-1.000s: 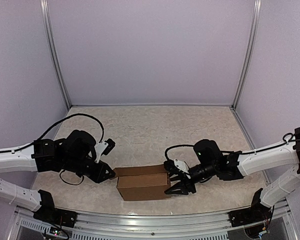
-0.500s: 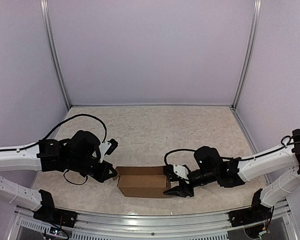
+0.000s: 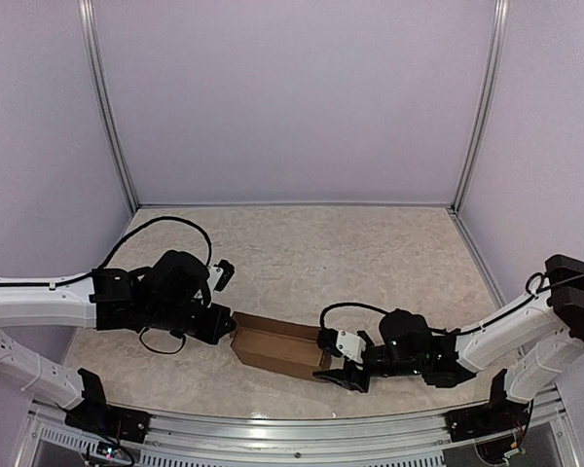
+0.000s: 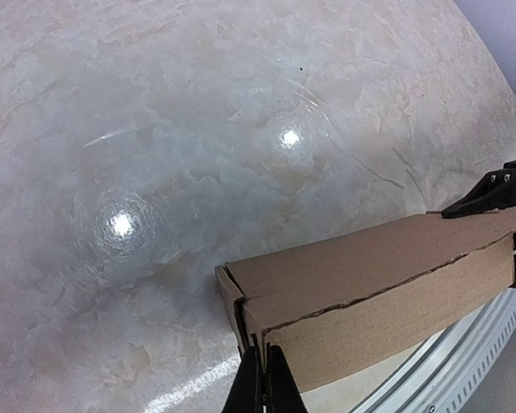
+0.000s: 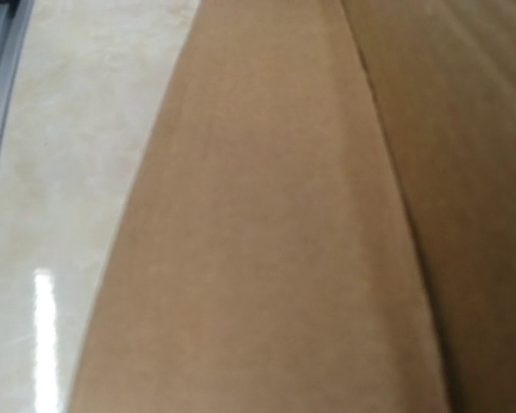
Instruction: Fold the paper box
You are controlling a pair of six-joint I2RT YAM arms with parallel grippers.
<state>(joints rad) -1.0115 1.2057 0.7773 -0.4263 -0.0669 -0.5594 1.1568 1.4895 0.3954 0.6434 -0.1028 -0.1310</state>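
Box (image 3: 277,346) is held up over the marble table (image 3: 302,253), close to the front rail (image 3: 302,430), with an arm at each end. The left wrist view shows what the overhead view hides: the left gripper (image 4: 261,385) is pinched tight on the box's end edge. The right gripper (image 3: 339,368) sits against the box's other end. Its own wrist view shows mostly blurred cardboard; the gripper is about half open.
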